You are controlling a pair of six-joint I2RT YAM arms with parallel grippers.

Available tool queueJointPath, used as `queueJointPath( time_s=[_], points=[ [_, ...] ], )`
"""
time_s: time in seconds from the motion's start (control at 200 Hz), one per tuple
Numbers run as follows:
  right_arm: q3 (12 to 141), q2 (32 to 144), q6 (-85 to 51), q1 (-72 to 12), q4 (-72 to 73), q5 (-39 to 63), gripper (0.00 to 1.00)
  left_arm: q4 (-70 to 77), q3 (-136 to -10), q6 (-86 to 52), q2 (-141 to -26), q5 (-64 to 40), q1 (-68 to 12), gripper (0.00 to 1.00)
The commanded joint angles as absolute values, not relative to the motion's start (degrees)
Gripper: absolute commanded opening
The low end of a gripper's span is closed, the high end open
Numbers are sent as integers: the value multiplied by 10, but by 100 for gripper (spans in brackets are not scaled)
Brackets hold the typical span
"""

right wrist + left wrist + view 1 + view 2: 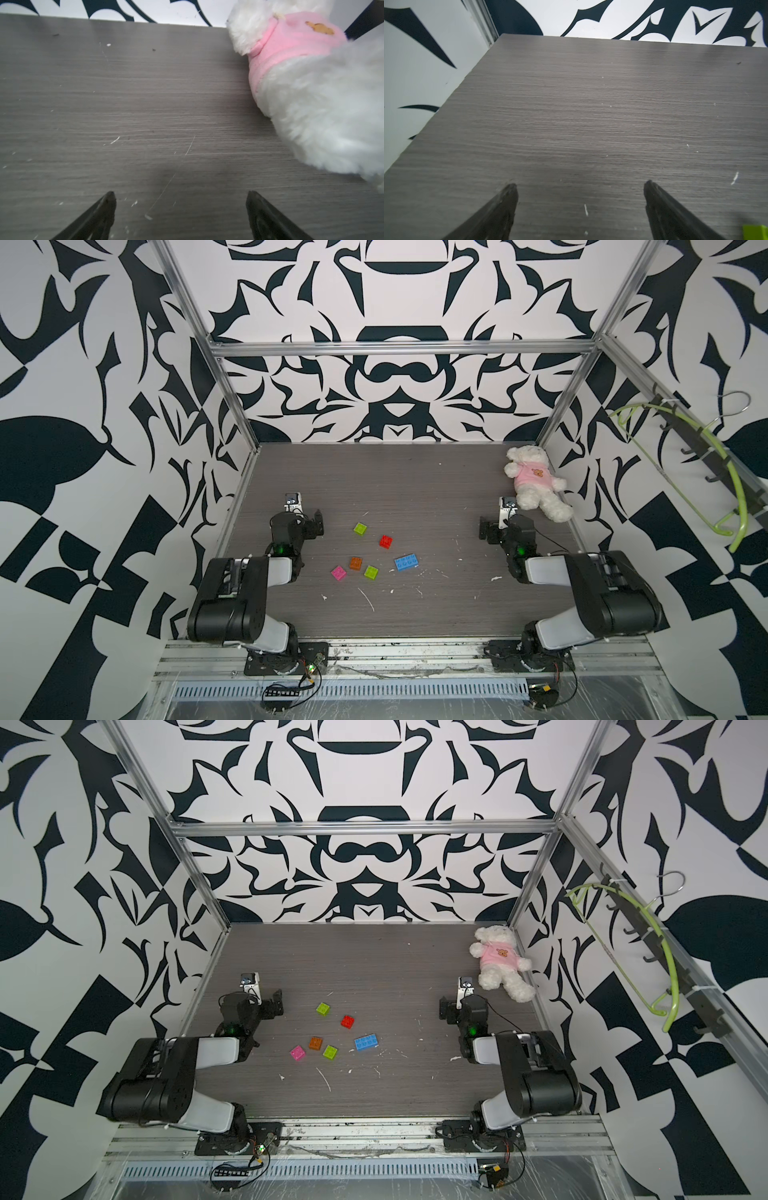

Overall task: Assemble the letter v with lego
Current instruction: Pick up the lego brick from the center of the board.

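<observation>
Left end effector (579,184) spread; right end effector (181,192) spread; lego bricks (355,563) scattered apart on table (415,489)

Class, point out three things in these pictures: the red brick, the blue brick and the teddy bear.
red brick (385,541), in a top view, on its studded top
blue brick (406,562), in a top view, middle of its top
teddy bear (291,41), right wrist view, on its pink shirt

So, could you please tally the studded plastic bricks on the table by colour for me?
Lime green square studded plastic bricks: 2
Red square studded plastic brick: 1
Orange square studded plastic brick: 1
Pink square studded plastic brick: 1
Blue longer studded plastic brick: 1
Total: 6
</observation>
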State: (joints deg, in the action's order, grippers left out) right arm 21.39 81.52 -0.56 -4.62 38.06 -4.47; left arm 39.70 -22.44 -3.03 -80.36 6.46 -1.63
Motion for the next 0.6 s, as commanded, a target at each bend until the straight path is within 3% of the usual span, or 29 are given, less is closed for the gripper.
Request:
queueJointPath(
  time_s=[0.0, 0.055, 0.11, 0.2, 0.315, 0.415, 0.49, 0.595],
  points=[
    [313, 721, -114, -50, 235, -15, 100, 266, -284, -114, -675, 67, -18, 99],
    [356, 710, -214, -49, 167, -2, 100, 161, -316, -256, -631, 100, -18, 99],
    [375, 714, -202, -47, 184, 134, 100, 34, -347, -383, -607, 160, -18, 99],
    [388, 714, -186, -74, 197, 245, 100, -41, -382, -346, -617, 76, -11, 99],
    [460, 732, 21, -230, 43, 207, 99, -96, -402, -336, -667, -12, -13, 99],
    [487, 786, 245, -347, -30, 239, 93, -97, -383, -357, -681, -33, -26, 99],
    [485, 822, 381, -389, -41, 258, 93, -68, -347, -383, -667, -57, -32, 99],
    [534, 871, 435, -395, -80, 289, 88, -56, -308, -395, -626, -51, -33, 99]
  ],
)
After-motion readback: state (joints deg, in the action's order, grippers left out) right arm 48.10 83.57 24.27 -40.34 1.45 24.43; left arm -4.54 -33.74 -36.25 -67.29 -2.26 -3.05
